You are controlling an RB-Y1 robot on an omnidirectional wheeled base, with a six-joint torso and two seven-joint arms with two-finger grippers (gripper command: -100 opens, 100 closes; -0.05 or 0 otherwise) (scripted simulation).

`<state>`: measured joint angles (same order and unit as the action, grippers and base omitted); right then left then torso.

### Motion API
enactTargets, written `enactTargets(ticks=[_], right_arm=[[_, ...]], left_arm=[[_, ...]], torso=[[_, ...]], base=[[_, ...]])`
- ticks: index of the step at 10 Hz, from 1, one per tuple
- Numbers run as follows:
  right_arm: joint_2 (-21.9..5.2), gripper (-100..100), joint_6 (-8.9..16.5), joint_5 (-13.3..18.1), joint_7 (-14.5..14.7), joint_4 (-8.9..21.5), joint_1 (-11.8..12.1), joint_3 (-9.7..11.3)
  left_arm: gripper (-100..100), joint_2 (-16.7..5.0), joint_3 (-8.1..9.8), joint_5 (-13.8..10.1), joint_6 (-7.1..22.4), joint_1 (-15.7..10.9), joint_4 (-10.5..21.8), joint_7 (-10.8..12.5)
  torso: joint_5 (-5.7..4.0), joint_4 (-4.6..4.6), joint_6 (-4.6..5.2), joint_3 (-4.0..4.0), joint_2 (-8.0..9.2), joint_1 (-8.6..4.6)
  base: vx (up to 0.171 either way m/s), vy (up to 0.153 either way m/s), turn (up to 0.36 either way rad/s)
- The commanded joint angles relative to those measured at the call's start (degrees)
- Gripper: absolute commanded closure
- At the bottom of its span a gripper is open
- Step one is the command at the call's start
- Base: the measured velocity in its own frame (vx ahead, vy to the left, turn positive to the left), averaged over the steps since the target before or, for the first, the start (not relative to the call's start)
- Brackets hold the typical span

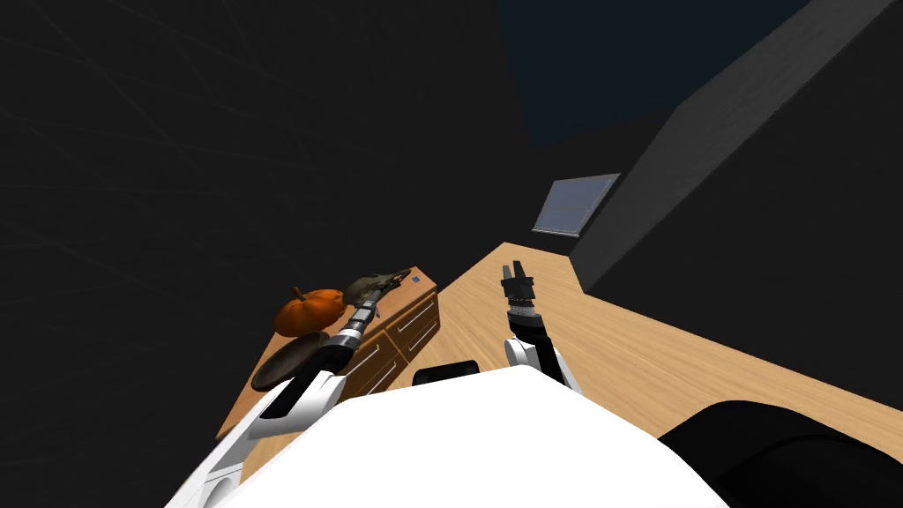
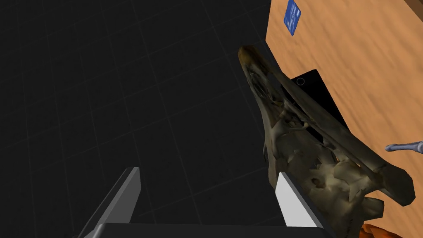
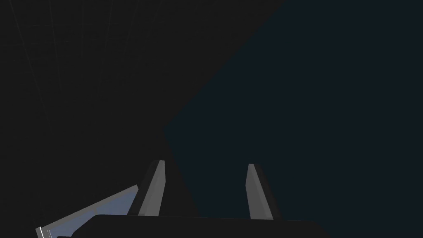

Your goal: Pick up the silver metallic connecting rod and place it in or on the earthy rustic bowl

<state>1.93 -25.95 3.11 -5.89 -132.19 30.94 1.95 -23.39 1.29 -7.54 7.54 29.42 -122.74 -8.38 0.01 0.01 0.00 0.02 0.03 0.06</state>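
Note:
The silver connecting rod [image 2: 407, 146] lies on the wooden dresser top [image 2: 371, 62], with just one end showing beyond a brownish animal skull [image 2: 314, 153]. My left gripper [image 2: 206, 173] is open with nothing between its fingers; one finger [image 2: 291, 198] stands right beside the skull, and the rod is off past the skull. In the head view the left gripper [image 1: 377, 291] hovers over the dresser's far end by the skull [image 1: 375, 284]. The dark brown bowl [image 1: 287, 360] sits on the dresser's near end, partly behind my left forearm. My right gripper [image 1: 516, 267] is open above the floor.
An orange pumpkin [image 1: 309, 309] stands between bowl and skull. A flat black slab [image 2: 314, 91] lies under the skull, with a small blue card [image 2: 292, 16] past it. The dresser [image 1: 406, 326] has drawers facing the wooden floor [image 1: 617, 353]. Dark walls surround it.

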Motion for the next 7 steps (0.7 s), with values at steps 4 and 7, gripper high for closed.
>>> enactTargets(ticks=[4, 7], right_arm=[[0.0, 0, 0.0, 0.0, 0.0, 0.0, 0.01, 0.0], [0.0, 0, 0.0, 0.0, 0.0, 0.0, 0.0, 0.0]], left_arm=[[-100, -3.34, 0.84, -3.15, 6.64, -0.22, 3.18, -1.12], [-100, -4.61, 1.14, -4.43, 10.37, -0.26, 4.19, -1.68]], torso=[[0.01, -0.01, -0.03, -0.02, -0.03, 0.02], [0.01, -0.01, -0.01, -0.03, -0.04, 0.03]], base=[[-0.007, 0.011, -0.126], [-0.001, 0.015, -0.094]])
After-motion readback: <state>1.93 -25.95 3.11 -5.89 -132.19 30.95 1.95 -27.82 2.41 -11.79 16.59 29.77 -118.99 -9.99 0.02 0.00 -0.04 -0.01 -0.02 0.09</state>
